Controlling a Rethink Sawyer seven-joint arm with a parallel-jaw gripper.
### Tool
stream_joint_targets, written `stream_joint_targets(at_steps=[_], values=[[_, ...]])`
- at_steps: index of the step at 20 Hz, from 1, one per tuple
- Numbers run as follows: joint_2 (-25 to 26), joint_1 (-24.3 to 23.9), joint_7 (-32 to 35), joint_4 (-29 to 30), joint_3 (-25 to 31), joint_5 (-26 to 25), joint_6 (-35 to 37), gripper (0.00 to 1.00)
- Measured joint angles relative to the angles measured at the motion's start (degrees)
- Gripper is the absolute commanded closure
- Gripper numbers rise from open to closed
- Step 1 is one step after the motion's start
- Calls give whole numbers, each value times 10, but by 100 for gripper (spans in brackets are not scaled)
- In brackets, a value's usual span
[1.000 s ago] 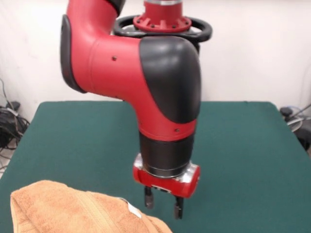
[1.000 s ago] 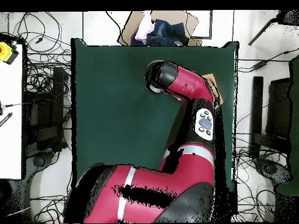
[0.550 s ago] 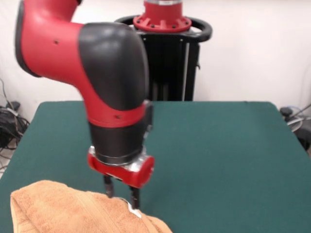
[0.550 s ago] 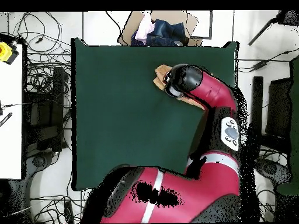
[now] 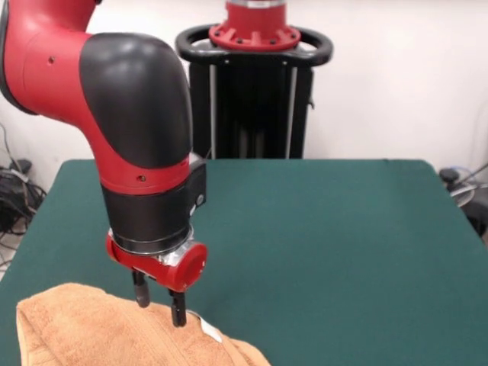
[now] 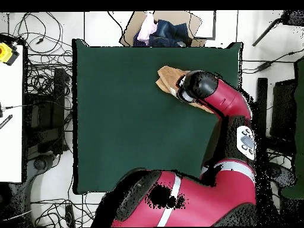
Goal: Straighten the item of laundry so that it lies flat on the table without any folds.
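The item of laundry is an orange-tan terry towel, bunched and folded at the near left corner of the green table. A small white tag shows on its right part. My gripper hangs right over the towel's upper edge, fingers apart and open, tips well above the cloth. In the overhead view only a corner of the towel shows beside the arm's wrist, which hides the rest of it and the gripper.
A cardboard box with clothes sits past the table's top edge in the overhead view. Cables lie on the floor at both sides. The towel lies close to the table's edge.
The arm has swung left across the table, from beside the towel's right end to over its middle. The towel has not moved.
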Motion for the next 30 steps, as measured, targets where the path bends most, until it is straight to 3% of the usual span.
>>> stream_joint_targets(at_steps=[15,30], values=[[11,3,0,6,3,0,-31,0],[68,16,0,-53,4,0,-52,0]])
